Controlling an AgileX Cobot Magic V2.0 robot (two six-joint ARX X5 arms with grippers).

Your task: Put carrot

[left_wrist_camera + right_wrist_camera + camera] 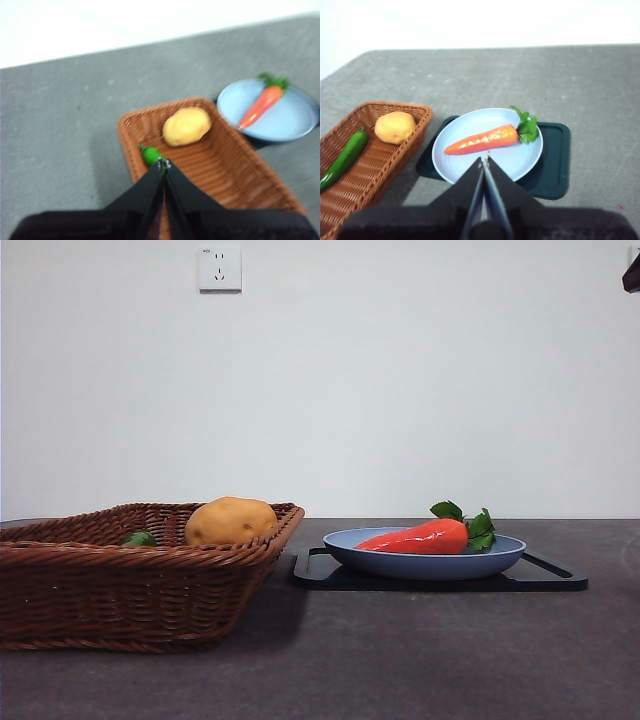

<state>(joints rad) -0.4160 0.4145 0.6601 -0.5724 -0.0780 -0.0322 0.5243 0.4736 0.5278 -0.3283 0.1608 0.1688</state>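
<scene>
The carrot [482,140] is glossy orange-red, tapering to a point, with a tuft of green leaves at its thick end; it lies on its side in the blue plate [470,125], which sits on a dark tray [555,165]. There is one carrot, one plate and one tray. Beside them stands one wicker basket [380,165] holding one yellow-brown potato [395,127] and one green pepper [344,157]. The right gripper [484,161] hangs above the near edge of the plate, jaws pressed together and empty. The left gripper [163,163] hangs above the basket, jaws likewise closed on nothing.
</scene>
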